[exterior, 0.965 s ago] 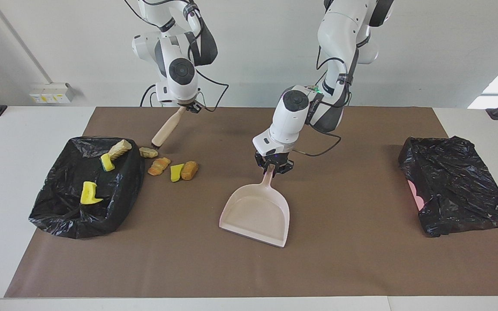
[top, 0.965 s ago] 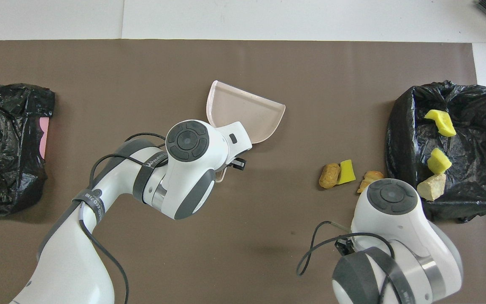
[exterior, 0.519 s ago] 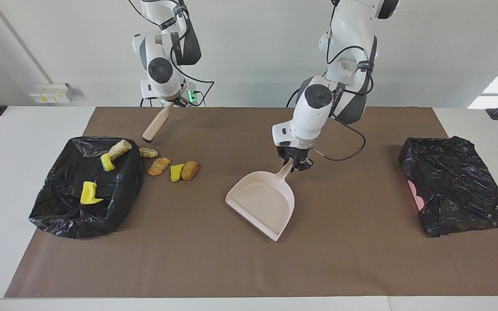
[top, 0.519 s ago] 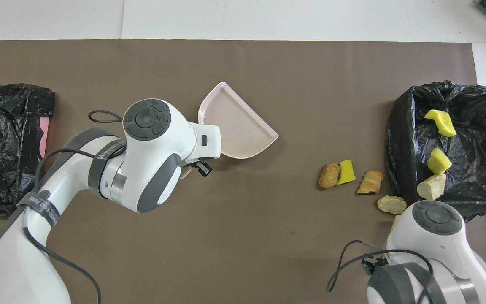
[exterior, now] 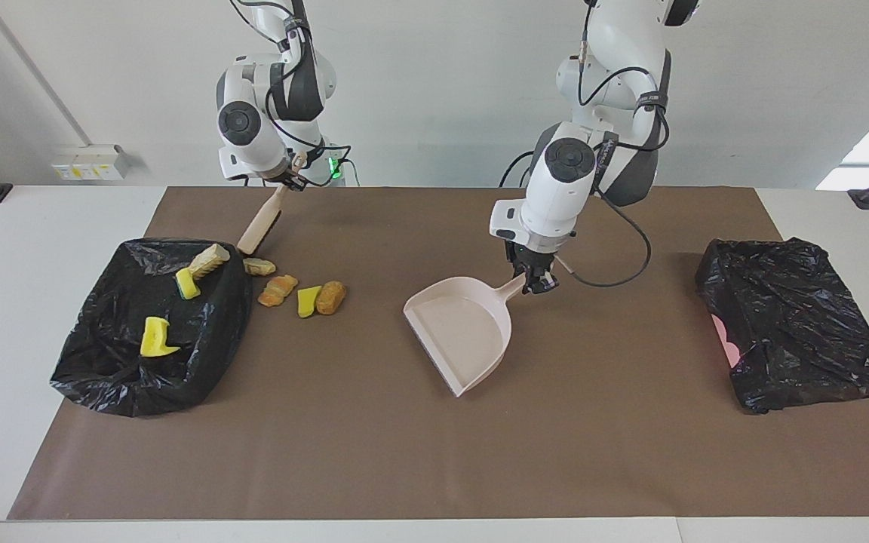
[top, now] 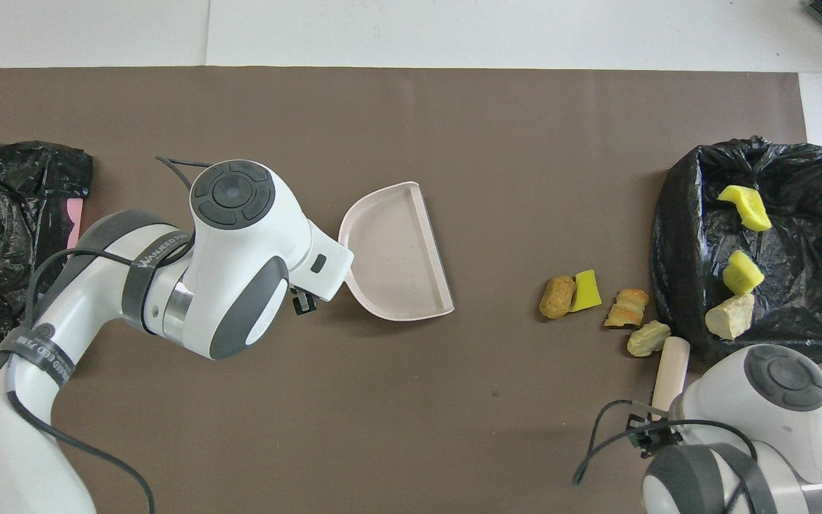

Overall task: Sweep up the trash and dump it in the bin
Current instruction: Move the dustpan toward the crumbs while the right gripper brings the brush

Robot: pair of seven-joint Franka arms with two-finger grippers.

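Several trash scraps lie on the brown mat beside the bin: a tan lump [exterior: 259, 265] [top: 646, 338], an orange ridged lump [exterior: 277, 289] [top: 628, 307], a yellow chunk [exterior: 307, 300] [top: 586, 290] and a tan-orange lump [exterior: 331, 296] [top: 558, 296]. Three more scraps lie in the black-bagged bin [exterior: 102, 377] [top: 675, 235]. My left gripper [exterior: 531, 283] [top: 302, 301] is shut on the handle of the beige dustpan [exterior: 461, 332] [top: 397, 253], whose mouth faces the scraps. My right gripper [exterior: 289, 181] [top: 650, 428] is shut on the brush [exterior: 261, 226] [top: 670, 364], whose tip is close to the tan lump.
A second black-bagged bin [exterior: 796, 324] [top: 4, 243] stands at the left arm's end of the table, with a pink patch showing at its side. Open mat lies between the dustpan and the scraps.
My left gripper has drawn back away from the scraps and turned the dustpan so its mouth faces the scraps. My right gripper has pulled the brush off the scraps, toward the robots and the bin.
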